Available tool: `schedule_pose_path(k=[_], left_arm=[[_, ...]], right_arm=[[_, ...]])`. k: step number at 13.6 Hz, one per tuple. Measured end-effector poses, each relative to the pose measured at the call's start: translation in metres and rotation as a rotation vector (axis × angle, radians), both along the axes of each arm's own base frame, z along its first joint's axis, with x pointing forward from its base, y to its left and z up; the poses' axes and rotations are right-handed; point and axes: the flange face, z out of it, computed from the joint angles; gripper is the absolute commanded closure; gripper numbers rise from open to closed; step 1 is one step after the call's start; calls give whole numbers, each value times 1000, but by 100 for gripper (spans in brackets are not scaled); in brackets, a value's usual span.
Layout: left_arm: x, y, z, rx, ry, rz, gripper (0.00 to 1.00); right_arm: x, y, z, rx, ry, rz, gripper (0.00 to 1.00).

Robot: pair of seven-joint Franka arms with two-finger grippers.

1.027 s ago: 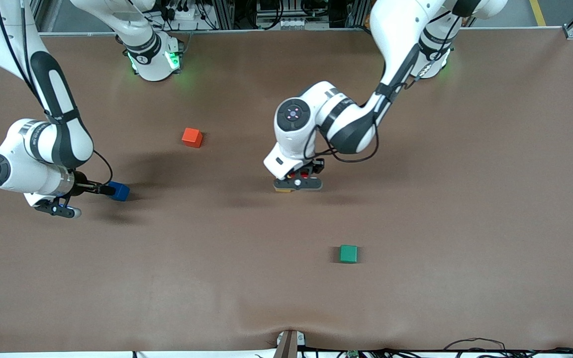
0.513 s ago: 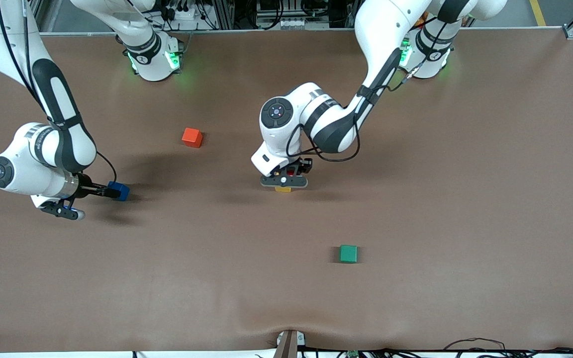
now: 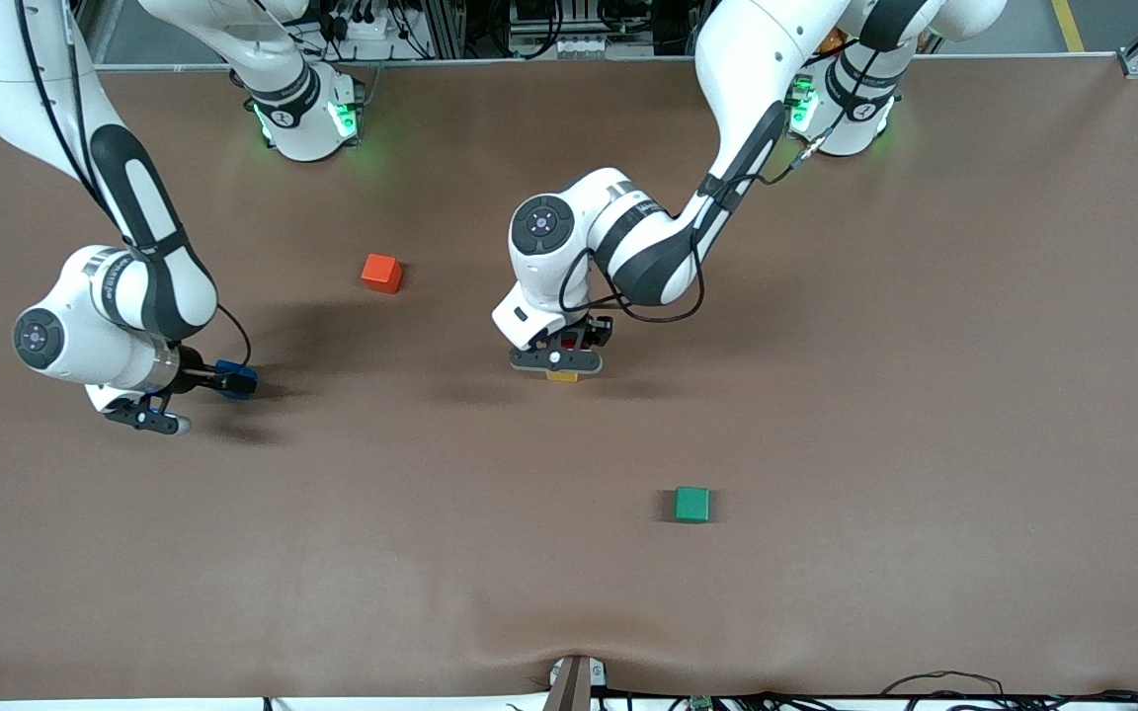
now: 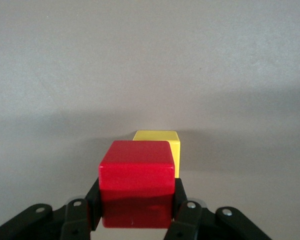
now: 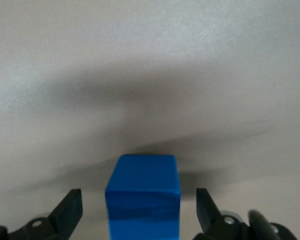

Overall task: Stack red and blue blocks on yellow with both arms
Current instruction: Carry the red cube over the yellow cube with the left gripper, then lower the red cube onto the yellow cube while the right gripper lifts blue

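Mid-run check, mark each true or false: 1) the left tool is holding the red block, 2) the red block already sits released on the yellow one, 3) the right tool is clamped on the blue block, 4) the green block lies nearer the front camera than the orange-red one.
1) The left tool holds the red block: true.
2) Red rests released on the yellow block: false; it is gripped, over the yellow block.
3) The right tool is clamped on the blue block: false; its fingers stand open either side.
4) The green block is nearer than the orange-red block: true.
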Motion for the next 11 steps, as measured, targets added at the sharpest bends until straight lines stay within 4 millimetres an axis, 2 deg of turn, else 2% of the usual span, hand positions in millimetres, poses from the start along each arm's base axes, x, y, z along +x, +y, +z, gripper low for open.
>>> schedule_pose_path(k=[2, 5, 6, 8, 11], left_arm=[[0, 0, -4, -1, 0, -1, 100], [-2, -4, -8, -9, -5, -6, 100], [-2, -4, -9, -9, -5, -7, 100], [-2, -4, -13, -6, -2, -7, 100], [-2, -4, -18, -1, 3, -7, 100]], right_arm=[[-1, 2, -2, 0, 5, 4, 38], [-1, 3, -3, 2, 6, 14, 55], [-1, 2, -3, 4, 6, 23, 66], [-2, 0, -3, 8, 9, 36, 73], [-3, -3, -3, 11, 10, 42, 79]])
